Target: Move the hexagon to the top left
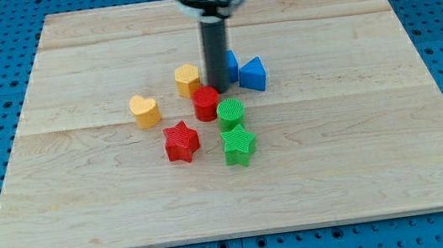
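The yellow hexagon (187, 80) lies a little above the board's middle. My tip (218, 88) stands just to its right, at the top edge of the red round block (206, 104) and close to the hexagon's right side. The rod (214, 53) comes down from the view's top and hides part of a blue block (232, 65). Whether the tip touches the hexagon I cannot tell.
A blue triangle (253, 74) lies right of the rod. A yellow heart (145, 111) is to the left, a red star (180, 142) below it. A green round block (230, 113) and a green star (239, 146) lie below the red block. The wooden board (69, 58) sits on a blue pegboard.
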